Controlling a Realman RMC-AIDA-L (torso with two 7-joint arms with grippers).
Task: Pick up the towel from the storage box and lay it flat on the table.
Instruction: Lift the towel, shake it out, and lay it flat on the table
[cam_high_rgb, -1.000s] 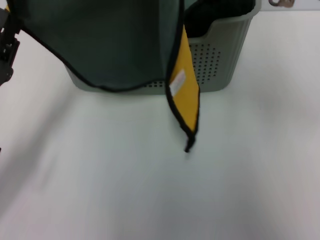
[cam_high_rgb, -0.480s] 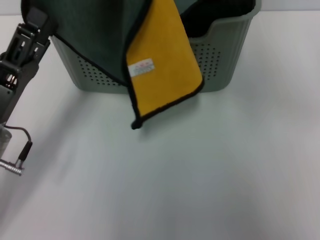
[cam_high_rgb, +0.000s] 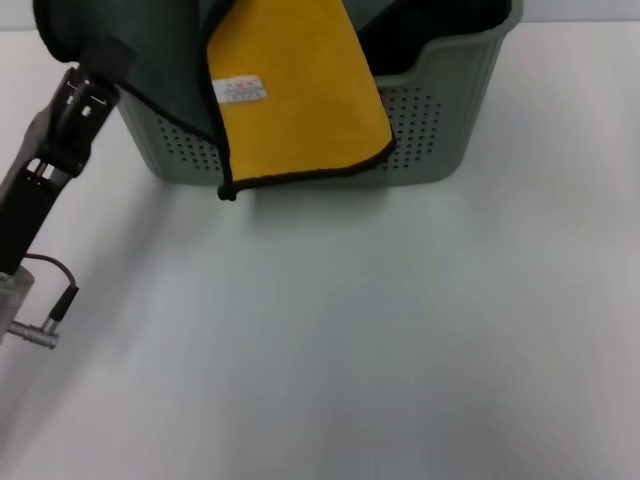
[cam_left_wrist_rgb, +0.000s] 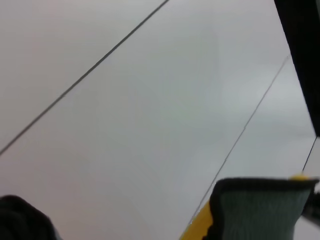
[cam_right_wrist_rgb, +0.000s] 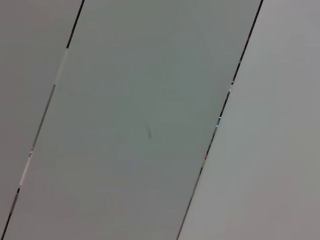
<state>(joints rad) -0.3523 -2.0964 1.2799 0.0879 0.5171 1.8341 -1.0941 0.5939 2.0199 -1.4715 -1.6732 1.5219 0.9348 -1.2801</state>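
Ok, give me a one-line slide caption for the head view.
Left tool is open beside the towel, yellow face draped before the storage box, above the table.

You are looking at a plain test room, the kind of lab where robots practise, not a home. The table (cam_high_rgb: 400, 350) is a wide, smooth, white top with nothing cosy on it. A robot arm (cam_high_rgb: 45, 170) with bare metal parts and a thin loose cable (cam_high_rgb: 55, 285) reaches in from your left side. Both wrist cameras show flat pale panels (cam_right_wrist_rgb: 150, 125) with thin dark seams between them. A pale green plastic storage box (cam_high_rgb: 440, 110) sits alone on the table like a practice prop.
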